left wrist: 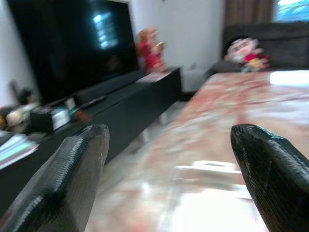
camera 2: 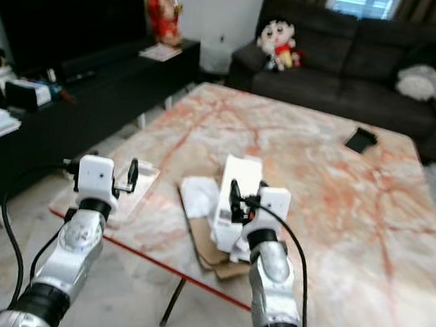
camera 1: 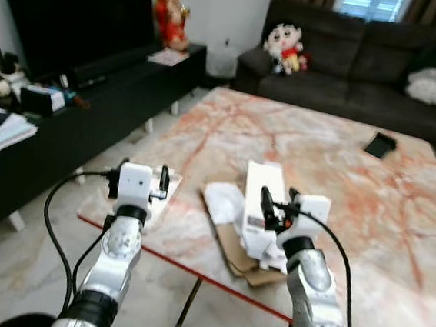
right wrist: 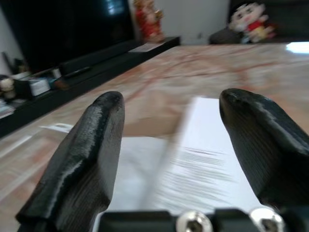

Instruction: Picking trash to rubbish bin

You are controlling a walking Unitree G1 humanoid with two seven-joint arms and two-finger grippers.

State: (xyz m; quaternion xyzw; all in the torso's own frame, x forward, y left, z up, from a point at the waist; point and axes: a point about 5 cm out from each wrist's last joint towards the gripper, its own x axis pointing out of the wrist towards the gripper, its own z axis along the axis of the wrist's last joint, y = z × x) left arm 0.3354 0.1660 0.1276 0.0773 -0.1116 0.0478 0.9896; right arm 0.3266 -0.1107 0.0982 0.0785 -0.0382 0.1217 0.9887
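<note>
**A:** You're in a living room, standing at the near edge of a pink-veined marble counter [camera 1: 341, 168]. In the left eye view a dark sofa [camera 1: 367, 62] runs along the far wall with a plush doll [camera 1: 285, 45] on it, and a black TV console [camera 1: 93, 97] runs down your left. The trash sits near the front edge of the counter: a white box [camera 1: 259, 206] lying on crumpled white paper [camera 1: 226, 203] and flat brown cardboard [camera 1: 236, 254].

**B:** Where are my pincers?

**A:** The right pincer [camera 1: 276, 204] hangs just over the near end of the box. The left pincer [camera 1: 158, 182] is over a clear plastic sheet [camera 1: 160, 200] at the counter's left corner.

**B:** And the right eye view?

**A:** Same scene. A small dark item [camera 2: 360, 138] lies well apart on the far side, out of your way. I can spot a small white rubbish bin at the far end of the TV console, beside the sofa, so you'll probably have to go over there with the load in hand.

**B:** The wrist views?

**A:** Left wrist: fingers [left wrist: 72, 179] spread wide, nothing between them. Right wrist: fingers [right wrist: 91, 150] wide too, straddling the box, printed face up.

**B:** Risks?

**A:** I'd guess the box is light and stacked loose. Closing off-centre could skid it or drag the paper and cardboard off the near edge.
</note>
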